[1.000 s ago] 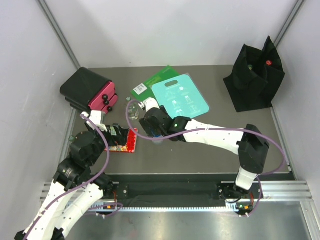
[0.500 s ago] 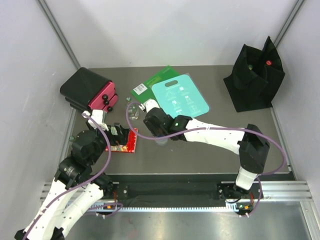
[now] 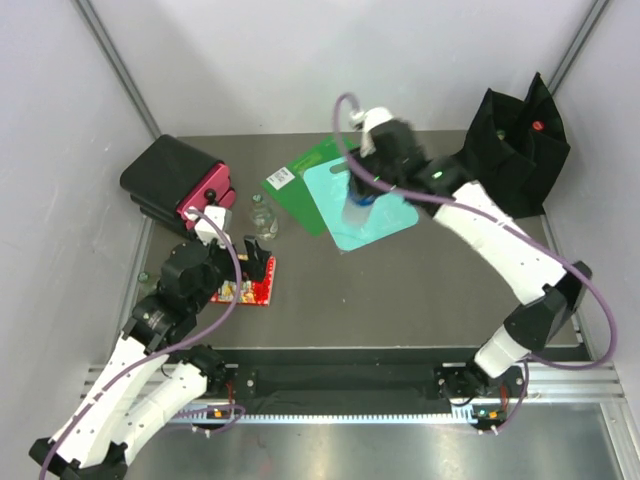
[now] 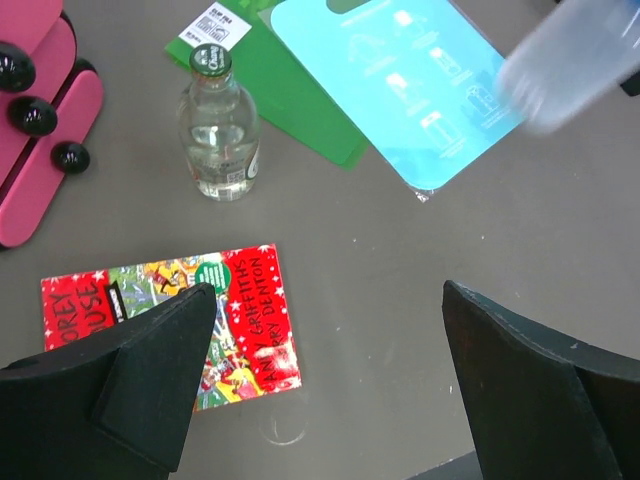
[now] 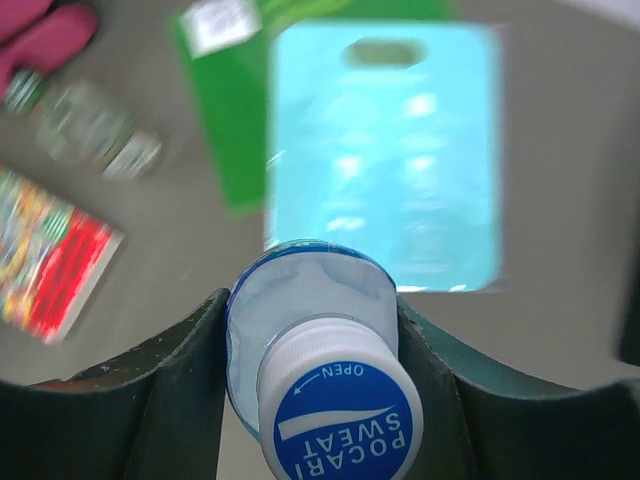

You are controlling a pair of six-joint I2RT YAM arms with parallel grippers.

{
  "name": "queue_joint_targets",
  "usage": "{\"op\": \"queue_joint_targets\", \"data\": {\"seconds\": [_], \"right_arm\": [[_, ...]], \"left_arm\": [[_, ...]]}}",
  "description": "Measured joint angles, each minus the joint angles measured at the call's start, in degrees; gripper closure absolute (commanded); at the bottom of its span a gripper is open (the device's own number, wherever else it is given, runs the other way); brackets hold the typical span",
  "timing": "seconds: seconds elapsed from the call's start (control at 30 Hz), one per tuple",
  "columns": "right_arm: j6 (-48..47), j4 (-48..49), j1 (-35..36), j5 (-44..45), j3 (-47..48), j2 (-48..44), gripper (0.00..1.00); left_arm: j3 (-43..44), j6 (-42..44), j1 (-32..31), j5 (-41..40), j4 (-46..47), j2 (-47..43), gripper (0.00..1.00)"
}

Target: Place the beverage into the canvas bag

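The right claw (image 3: 362, 196) is clamped on the drink bottle (image 3: 357, 207), its two fingers pressing the clear plastic on either side just below the neck. In the wrist view the bottle's blue cap (image 5: 340, 405) faces the camera. The bottle (image 5: 310, 300) hangs in the air above the teal board (image 3: 388, 216), toward the far edge of the tabletop (image 3: 420, 290) and about midway along it. It is well apart from the canvas bag (image 3: 505, 160). From the left wrist it shows only as a pale blur (image 4: 570, 60).

The canvas bag stands upright in the far right corner, its top gaping open.

The left claw (image 3: 250, 262) hangs wide open with nothing between its fingers (image 4: 150, 360), above the near end of the red book (image 3: 243, 290), which lies flat by the left edge.

We see a glass bottle (image 4: 215, 130) standing upright beyond the book, beside the green sheet (image 4: 290, 90). The teal board partly overlaps that sheet. A black case (image 3: 172, 178) with a pink face sits in the far left corner.
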Motion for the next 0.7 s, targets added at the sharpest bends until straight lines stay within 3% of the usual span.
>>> {"op": "queue_joint_targets", "data": {"seconds": [0.17, 0.4, 0.7], "right_arm": [[-3.5, -2.7, -16.3, 1.3, 10.3, -0.7, 1.00], [-8.5, -0.2, -33.9, 6.2, 18.9, -0.7, 1.00], [-11.6, 3.9, -46.0, 5.3, 23.1, 3.3, 1.00]], "left_arm": [[-1.3, 0.5, 0.0, 1.6, 1.8, 0.7, 0.02], [-1.4, 1.2, 0.0, 3.0, 2.2, 2.2, 0.02], [-1.4, 1.5, 0.0, 3.1, 2.7, 2.0, 0.01]]}}
